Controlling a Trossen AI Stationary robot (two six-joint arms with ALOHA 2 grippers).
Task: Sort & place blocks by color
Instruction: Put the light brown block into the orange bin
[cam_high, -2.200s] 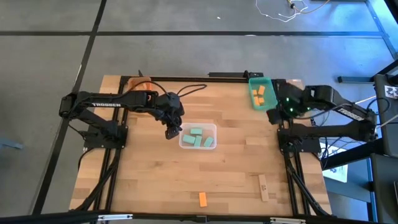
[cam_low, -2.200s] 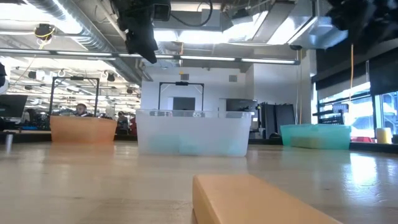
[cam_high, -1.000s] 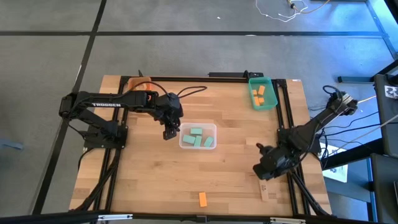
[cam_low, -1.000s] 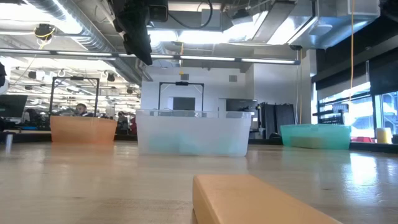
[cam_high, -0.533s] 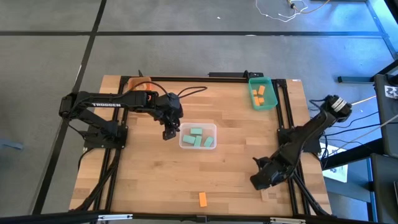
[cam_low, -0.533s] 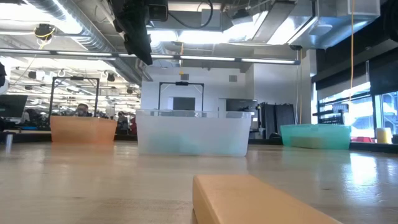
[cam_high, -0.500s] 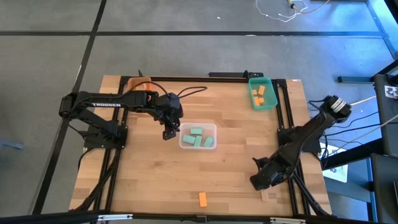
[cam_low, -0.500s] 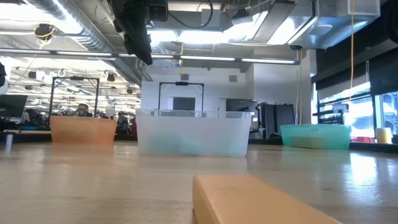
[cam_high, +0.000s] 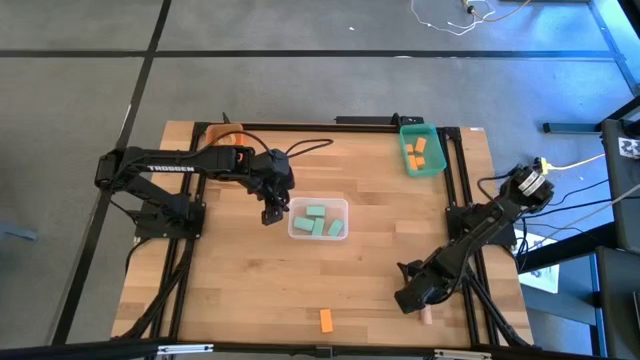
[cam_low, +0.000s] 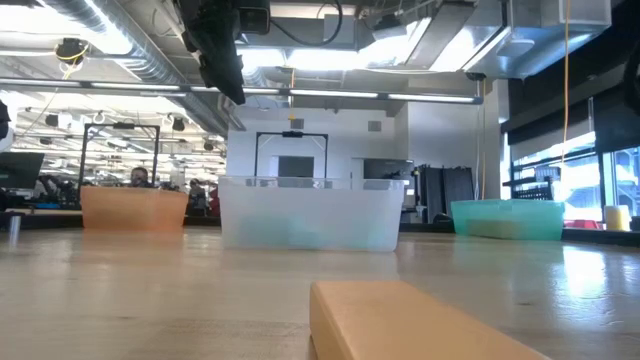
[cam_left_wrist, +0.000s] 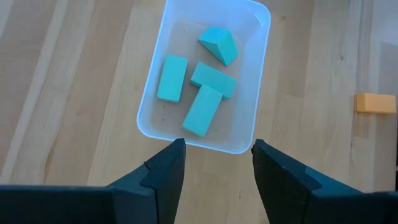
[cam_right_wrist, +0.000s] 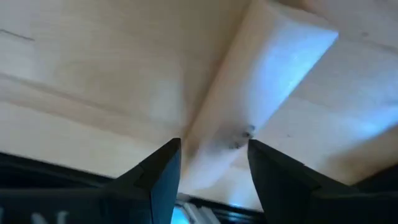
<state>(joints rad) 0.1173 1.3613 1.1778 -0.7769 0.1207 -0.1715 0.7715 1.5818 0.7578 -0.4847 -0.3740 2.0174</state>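
You had the right tool (cam_right_wrist: 208, 163) open astride the tan block (cam_right_wrist: 261, 93), ready to grip; left tool (cam_left_wrist: 216, 163) hovered open, empty.

Four mint green blocks (cam_left_wrist: 201, 109) lie in a clear tray (cam_left_wrist: 255, 93), orange blocks (cam_high: 417, 153) in a teal tray (cam_high: 434, 133) at the table's far right corner, a lone orange block (cam_high: 326, 320) and a tan wood block (cam_right_wrist: 261, 99) near its light wooden front edge.
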